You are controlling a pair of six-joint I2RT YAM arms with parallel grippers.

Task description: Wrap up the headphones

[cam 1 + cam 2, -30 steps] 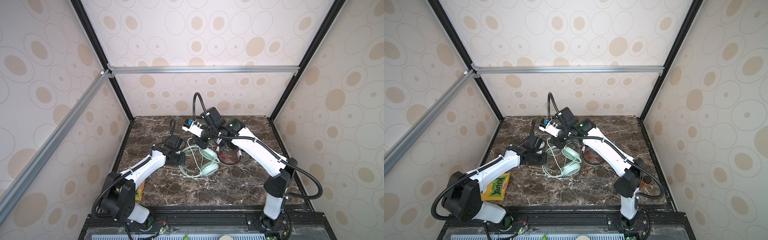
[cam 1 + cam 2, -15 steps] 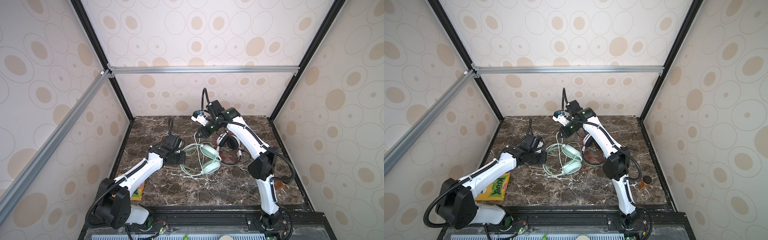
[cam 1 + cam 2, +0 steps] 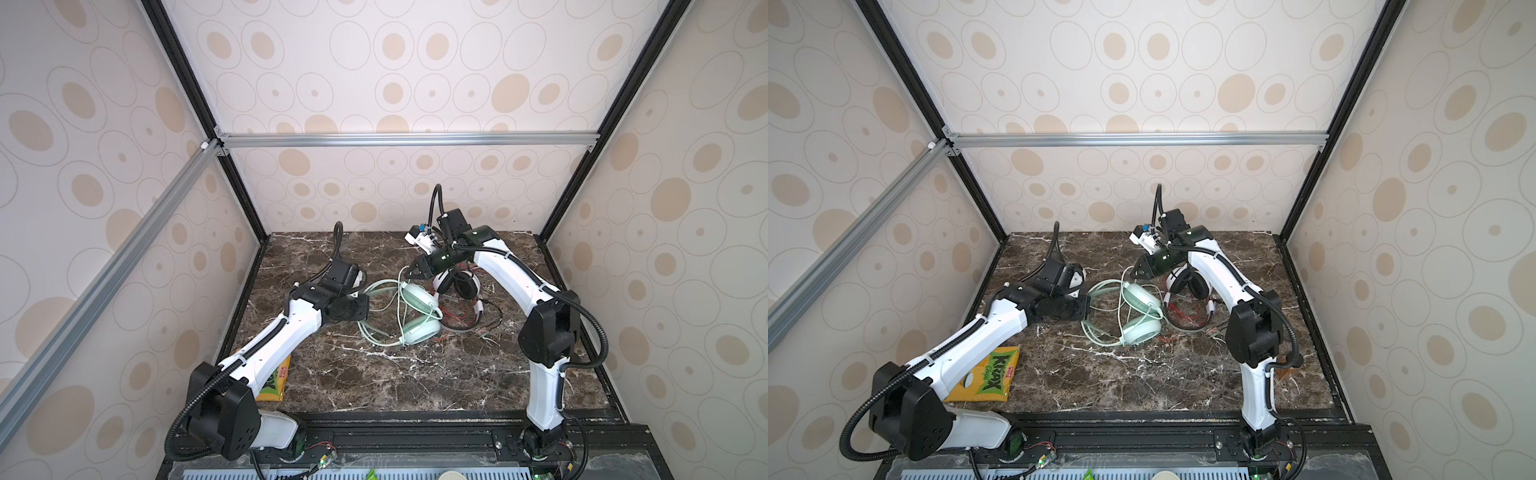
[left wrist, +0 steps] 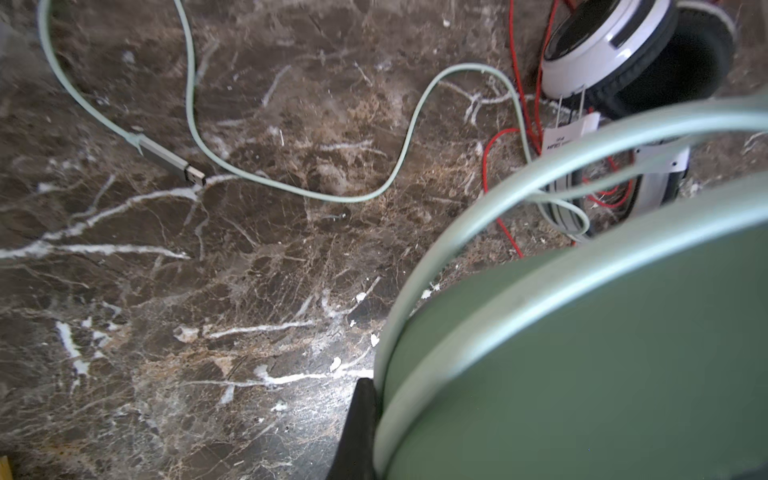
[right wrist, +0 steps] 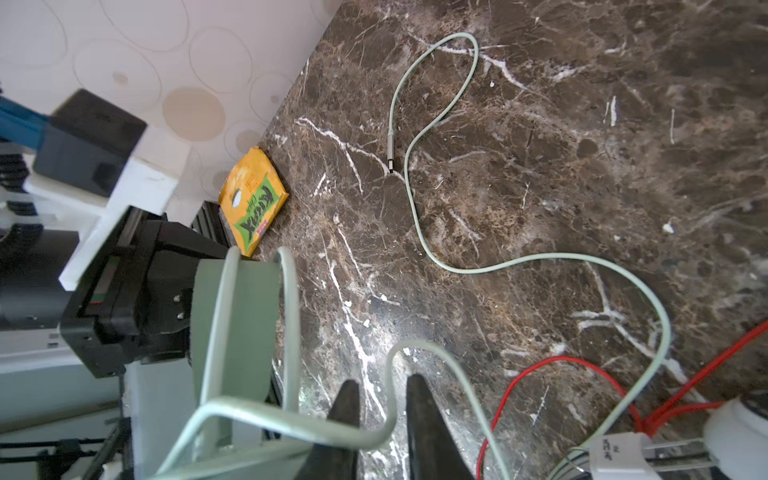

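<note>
The mint green headphones (image 3: 417, 297) (image 3: 1140, 297) hang above mid-table, their pale green cord (image 5: 419, 232) snaking across the marble to a metal plug (image 4: 170, 162) (image 5: 390, 149). My left gripper (image 3: 365, 306) (image 3: 1087, 309) is shut on their headband (image 4: 582, 316) (image 5: 232, 311); one black finger (image 4: 359, 428) shows beside the band. My right gripper (image 3: 409, 272) (image 3: 1133, 274) (image 5: 382, 390) hovers at the far side of the band. Its jaws stand slightly apart, and a loop of the green cord runs loosely through the gap. The white-and-black headphones (image 3: 459, 282) (image 3: 1187, 282) with tangled red cord (image 3: 461, 316) lie just right.
A yellow-green chip bag (image 3: 988, 376) (image 5: 251, 199) lies at the front left under my left arm. Patterned enclosure walls and black posts close in the marble table (image 3: 374, 374) on three sides.
The right arm has swung back and its gripper has shifted right and lower by the green headband. Its jaws have parted from shut. The left gripper has kept its hold.
</note>
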